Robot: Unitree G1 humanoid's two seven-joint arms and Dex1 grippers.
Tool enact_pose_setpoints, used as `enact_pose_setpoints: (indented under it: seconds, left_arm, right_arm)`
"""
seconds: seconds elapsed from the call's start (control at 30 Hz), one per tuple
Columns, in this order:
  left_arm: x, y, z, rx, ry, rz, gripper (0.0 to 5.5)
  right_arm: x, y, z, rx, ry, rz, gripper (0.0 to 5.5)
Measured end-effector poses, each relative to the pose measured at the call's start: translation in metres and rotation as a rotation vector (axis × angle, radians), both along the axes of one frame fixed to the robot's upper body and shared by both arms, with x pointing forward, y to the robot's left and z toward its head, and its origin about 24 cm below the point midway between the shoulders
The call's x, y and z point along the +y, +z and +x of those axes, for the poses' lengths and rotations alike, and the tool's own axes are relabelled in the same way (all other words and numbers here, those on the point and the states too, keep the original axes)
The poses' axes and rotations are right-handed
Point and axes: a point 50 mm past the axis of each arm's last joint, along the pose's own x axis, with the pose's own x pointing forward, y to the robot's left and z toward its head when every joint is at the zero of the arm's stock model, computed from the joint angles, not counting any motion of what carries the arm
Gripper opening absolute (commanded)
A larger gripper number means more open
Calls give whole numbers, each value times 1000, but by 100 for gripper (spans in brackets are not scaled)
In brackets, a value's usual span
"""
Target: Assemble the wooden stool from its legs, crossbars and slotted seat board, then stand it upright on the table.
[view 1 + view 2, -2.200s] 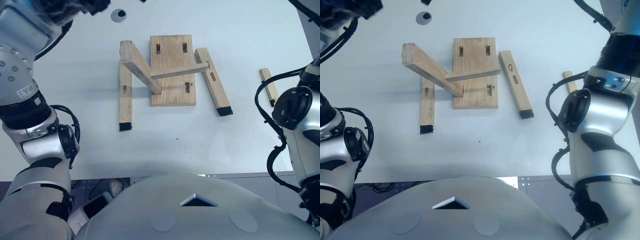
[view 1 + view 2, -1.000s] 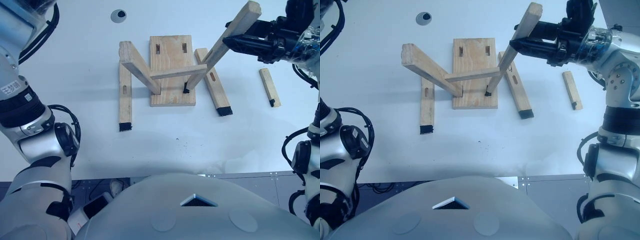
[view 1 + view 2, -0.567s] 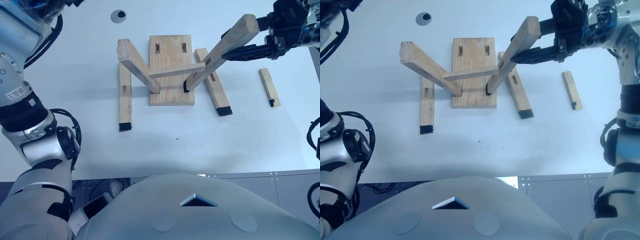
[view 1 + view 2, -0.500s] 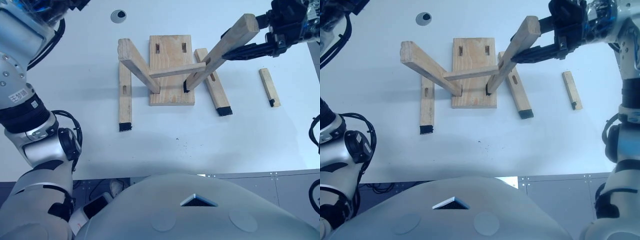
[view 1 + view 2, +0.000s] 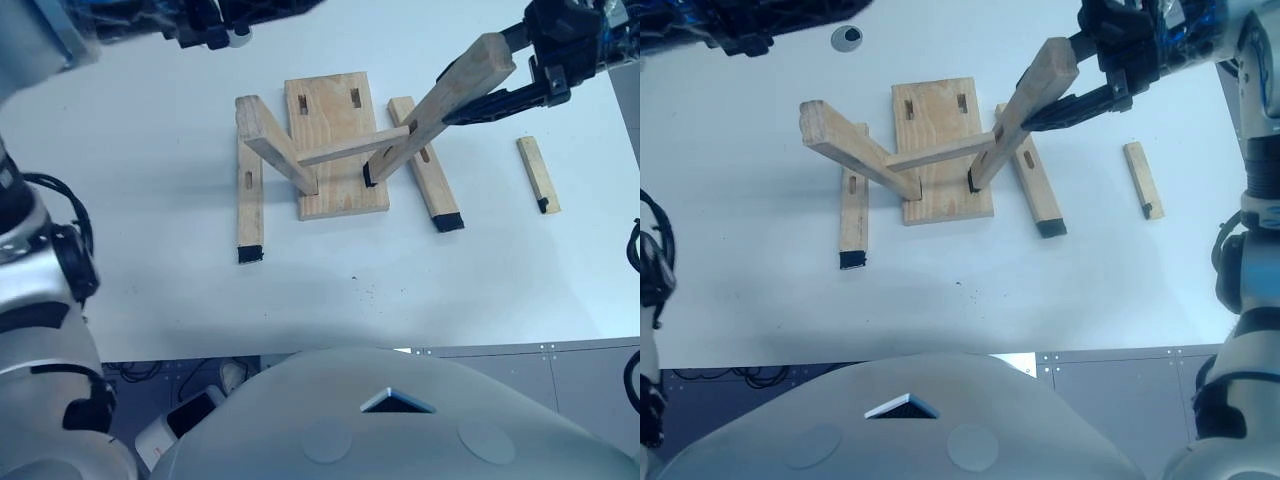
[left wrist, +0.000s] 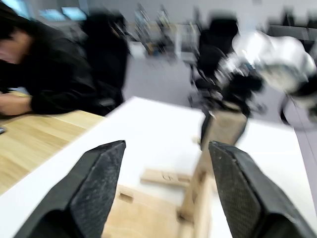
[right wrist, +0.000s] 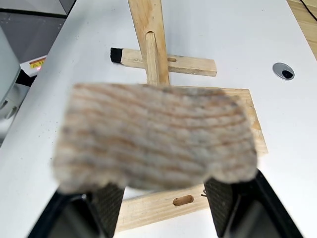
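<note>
Jaws of the right gripper [image 5: 472,80] clamp the top of a tilted leg [image 5: 415,135] whose black foot rests on the seat board [image 5: 335,110], while the left gripper [image 6: 165,148] hangs spread open over the table's [image 5: 150,120] far side.

You're working in an office-like lab, white table [image 5: 150,220] stretching near, office chairs [image 6: 222,34] and monitors [image 6: 74,12] standing far behind.

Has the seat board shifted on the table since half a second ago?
Yes. The seat board has twisted: its far end swung toward the robot's left, nearer the flat-lying leg, which stayed put.
</note>
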Motion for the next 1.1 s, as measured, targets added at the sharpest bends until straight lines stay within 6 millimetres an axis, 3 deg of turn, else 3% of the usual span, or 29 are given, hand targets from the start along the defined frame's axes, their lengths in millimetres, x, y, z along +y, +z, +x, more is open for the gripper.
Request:
enact_pose_setpoints:
  seconds: [0.13,0.27,0.43,0.63,1.1]
  left_arm:
    - [-31,2,-2,61,-178,265,304]
    - [-57,-32,8,122,-247,491,253]
    - [-77,-61,25,145,-276,571,164]
    - [-82,-93,34,227,-281,616,87]
    - [-78,-105,38,240,-203,642,56]
  right_arm:
    - [5,2,-2,-30,14,-29,202]
    - [9,2,0,-52,8,-51,202]
    - [12,3,1,-57,11,-65,202]
    - [14,3,3,-58,13,-75,202]
    - [34,-3,17,-30,-8,-104,202]
